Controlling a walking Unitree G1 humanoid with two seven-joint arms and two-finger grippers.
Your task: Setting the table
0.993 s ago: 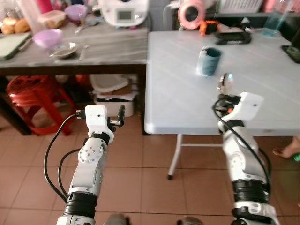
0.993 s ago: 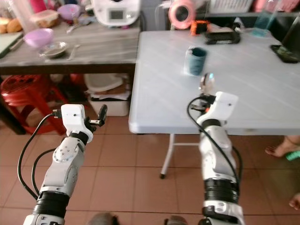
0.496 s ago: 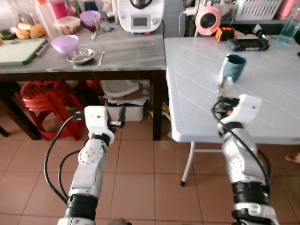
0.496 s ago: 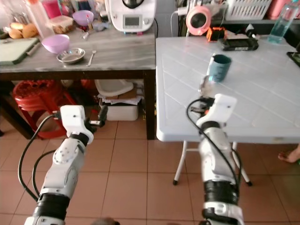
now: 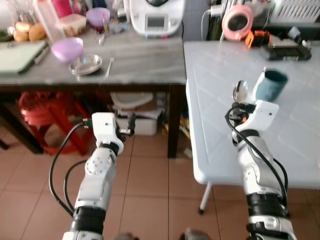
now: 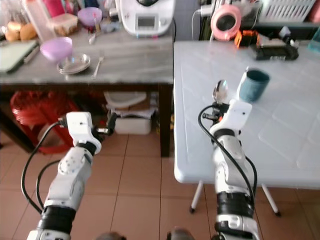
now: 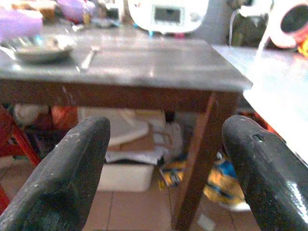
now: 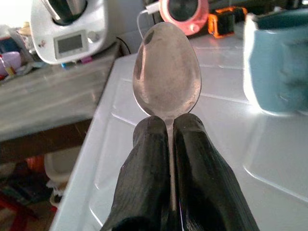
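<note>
My right gripper (image 5: 240,104) is shut on a metal spoon (image 5: 240,91), bowl upward, held over the near left part of the white folding table (image 5: 220,75). In the right wrist view the spoon (image 8: 167,77) sticks up from between the two fingers (image 8: 144,168). A teal mug (image 5: 270,85) stands on the table just right of the spoon. My left gripper (image 5: 129,125) is open, held low in front of the grey wooden table (image 5: 145,60). On that table lie a steel dish (image 5: 86,64), a fork (image 5: 109,67) and a purple bowl (image 5: 67,48).
A white kitchen appliance (image 5: 156,15), food containers and bread sit at the back of the grey table. A pink round device (image 5: 238,20) and black and orange items (image 5: 285,42) stand at the white table's far edge. A red stool (image 5: 42,112) and a box (image 5: 132,107) are under the grey table.
The camera has moved: the whole scene has shifted, and the tables now sit further right and nearer. My right gripper still holds the spoon; the mug now shows to its right.
</note>
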